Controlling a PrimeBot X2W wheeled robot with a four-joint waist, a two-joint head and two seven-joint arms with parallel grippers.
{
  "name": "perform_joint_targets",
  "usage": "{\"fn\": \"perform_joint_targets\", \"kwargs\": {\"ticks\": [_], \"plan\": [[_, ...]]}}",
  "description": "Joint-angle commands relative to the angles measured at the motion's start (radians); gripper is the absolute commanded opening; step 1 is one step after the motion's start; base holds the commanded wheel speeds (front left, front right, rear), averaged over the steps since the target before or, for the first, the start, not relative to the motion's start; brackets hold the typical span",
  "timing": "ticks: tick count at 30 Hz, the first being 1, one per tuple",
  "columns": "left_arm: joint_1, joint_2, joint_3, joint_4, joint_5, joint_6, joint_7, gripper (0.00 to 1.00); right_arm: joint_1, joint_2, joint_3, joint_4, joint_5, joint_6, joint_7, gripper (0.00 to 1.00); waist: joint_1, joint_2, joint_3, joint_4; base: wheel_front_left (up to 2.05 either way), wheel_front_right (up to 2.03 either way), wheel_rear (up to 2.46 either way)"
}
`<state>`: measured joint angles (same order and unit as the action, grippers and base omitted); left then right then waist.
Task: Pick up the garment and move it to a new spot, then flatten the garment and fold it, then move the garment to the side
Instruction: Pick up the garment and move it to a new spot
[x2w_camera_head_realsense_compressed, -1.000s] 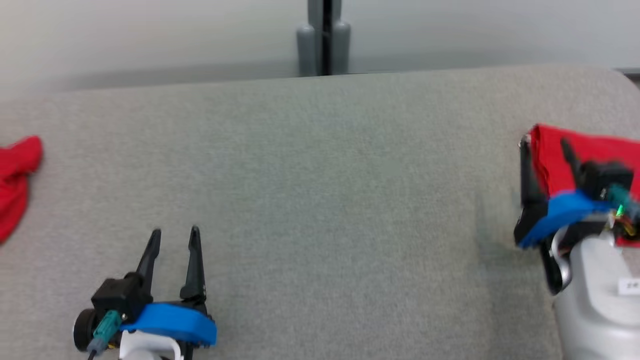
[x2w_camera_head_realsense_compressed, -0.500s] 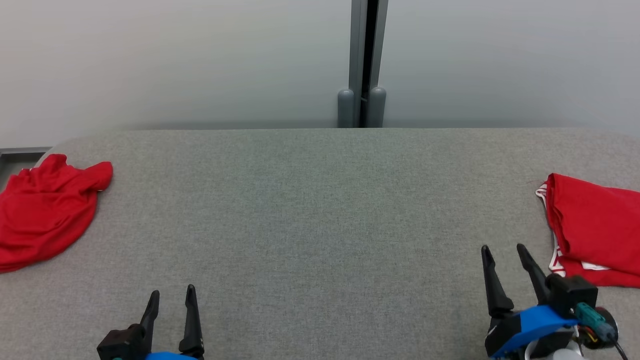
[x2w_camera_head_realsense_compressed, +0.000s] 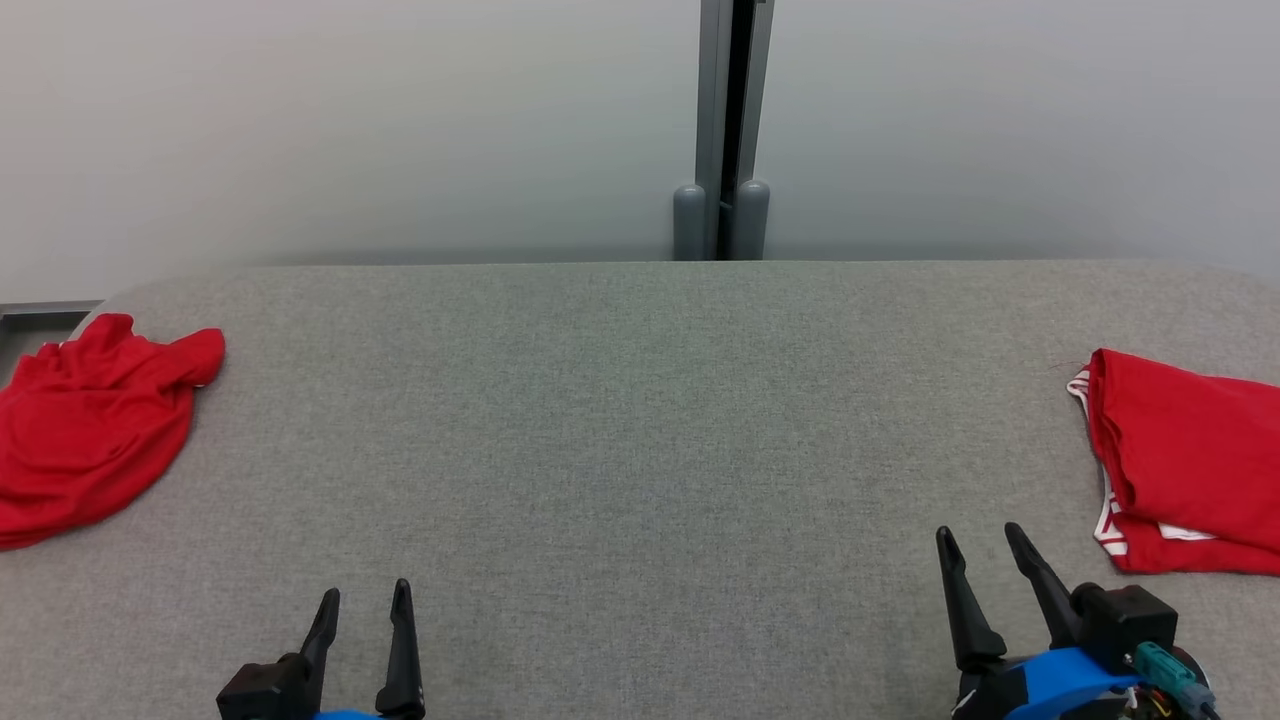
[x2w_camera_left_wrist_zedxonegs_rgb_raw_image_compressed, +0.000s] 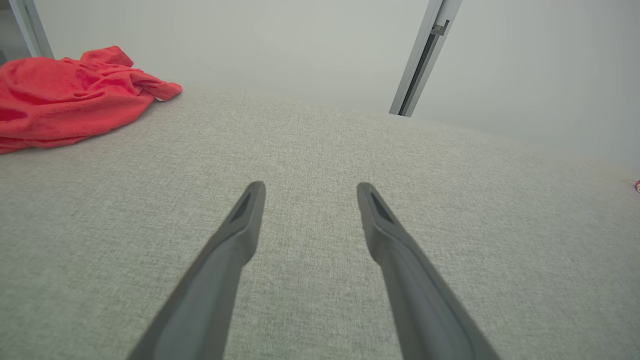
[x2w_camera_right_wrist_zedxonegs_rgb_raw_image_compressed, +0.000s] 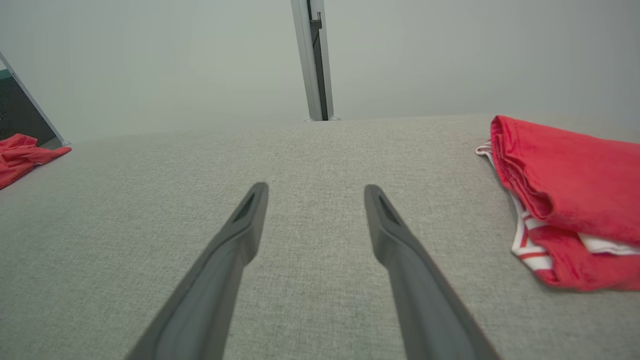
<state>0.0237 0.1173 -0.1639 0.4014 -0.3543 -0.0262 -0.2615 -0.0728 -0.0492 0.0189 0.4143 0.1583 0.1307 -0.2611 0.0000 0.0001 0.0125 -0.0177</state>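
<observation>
The grey cloth-covered table (x2w_camera_head_realsense_compressed: 640, 400) is the biggest thing here. At its left edge lies a crumpled red garment (x2w_camera_head_realsense_compressed: 90, 430) — unflattened, so I'd take it for the one to pick up. At the right edge a folded red garment (x2w_camera_head_realsense_compressed: 1190, 460) with white striped trim looks finished. Both grippers sit by the table's near edge, jaws wide, holding nothing. The left gripper (x2w_camera_head_realsense_compressed: 366, 590) is much the nearer arm — the heap lies to its left and farther back, well apart. The right gripper (x2w_camera_head_realsense_compressed: 978, 531) sits near the folded one.
</observation>
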Motion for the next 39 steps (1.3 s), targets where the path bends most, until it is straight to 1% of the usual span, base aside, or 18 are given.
{"fn": "perform_joint_targets", "kwargs": {"ticks": [1, 16, 19, 21, 25, 30, 35, 39], "plan": [[-0.011, 0.0, 0.001, 0.003, 0.005, 0.0, -0.005, 1.0, 0.007, -0.003, -0.007, -0.007, 0.005, 0.0, -0.005, 1.0, 0.0, -0.0001, 0.0, 0.0, 0.0, 0.0, 0.0], [-0.017, 0.005, -0.001, -0.007, 0.021, -0.004, -0.005, 1.0, 0.019, -0.003, -0.011, -0.02, 0.001, 0.0, -0.006, 1.0, 0.0, -0.0001, -0.005, 0.007, 0.0, 0.0, 0.0], [-0.022, 0.002, -0.003, -0.009, 0.023, -0.004, -0.005, 1.0, 0.02, -0.002, -0.016, -0.024, -0.009, 0.0, -0.006, 1.0, 0.0, -0.0001, -0.004, 0.021, 0.0, 0.0, 0.0], [-0.025, 0.001, -0.002, -0.01, 0.024, -0.003, -0.005, 1.0, 0.021, -0.002, -0.019, -0.026, -0.019, 0.0, -0.006, 1.0, 0.0, -0.0001, -0.005, 0.043, 0.0, 0.0, 0.0], [-0.032, 0.004, -0.002, -0.013, 0.03, -0.001, -0.005, 1.0, 0.022, -0.002, -0.028, -0.029, -0.033, 0.0, -0.005, 1.0, 0.0, -0.0001, -0.005, 0.116, 0.0, 0.0, 0.0], [-0.037, 0.013, 0.002, -0.022, 0.034, 0.006, -0.005, 1.0, 0.019, -0.002, -0.03, -0.028, -0.037, 0.0, -0.005, 1.0, 0.0, -0.0001, -0.006, 0.249, 0.0, 0.0, 0.0], [-0.031, 0.023, 0.012, -0.033, 0.031, 0.012, -0.005, 1.0, 0.008, -0.002, -0.004, -0.02, -0.027, 0.0, -0.004, 1.0, 0.0, -0.0001, -0.007, 0.379, 0.0, 0.0, 0.0], [-0.014, 0.028, 0.03, -0.042, 0.023, 0.022, -0.005, 1.0, -0.004, -0.003, 0.022, -0.012, -0.022, 0.0, -0.003, 1.0, 0.0, -0.0001, -0.01, 0.449, 0.0, 0.0, 0.0]]}}
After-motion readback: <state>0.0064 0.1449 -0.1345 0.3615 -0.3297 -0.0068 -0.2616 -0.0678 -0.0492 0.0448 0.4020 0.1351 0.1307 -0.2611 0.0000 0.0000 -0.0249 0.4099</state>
